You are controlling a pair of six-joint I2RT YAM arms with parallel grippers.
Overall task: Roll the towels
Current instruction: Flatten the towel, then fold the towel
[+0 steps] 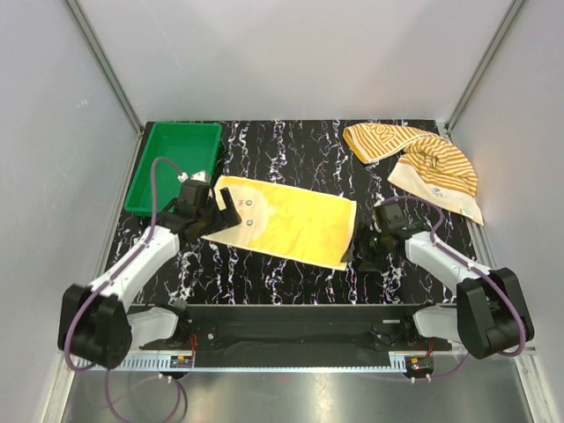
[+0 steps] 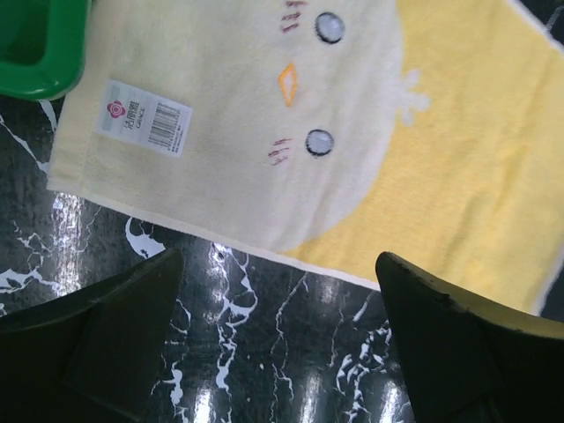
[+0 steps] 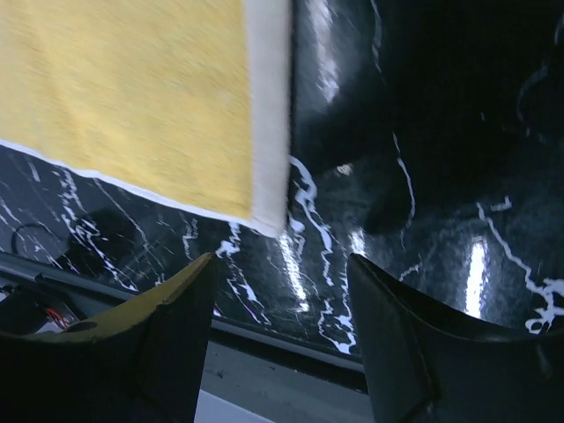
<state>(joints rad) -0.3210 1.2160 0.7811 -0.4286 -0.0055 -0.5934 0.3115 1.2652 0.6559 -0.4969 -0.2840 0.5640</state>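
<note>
Yellow towel flat, left gripper and right gripper unclenched at its short edges.

A green tray sits at the black marbled table's far-left corner.

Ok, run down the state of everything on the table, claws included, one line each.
Yellow towel: spread flat, unrolled, chick face up.
Striped towel: crumpled in a heap, unrolled.
Green tray: upright, by the yellow towel's label end.
Left claw: open, holding nothing, beside the towel's label end.
Right claw: open, holding nothing, by the towel's opposite near corner.
</note>
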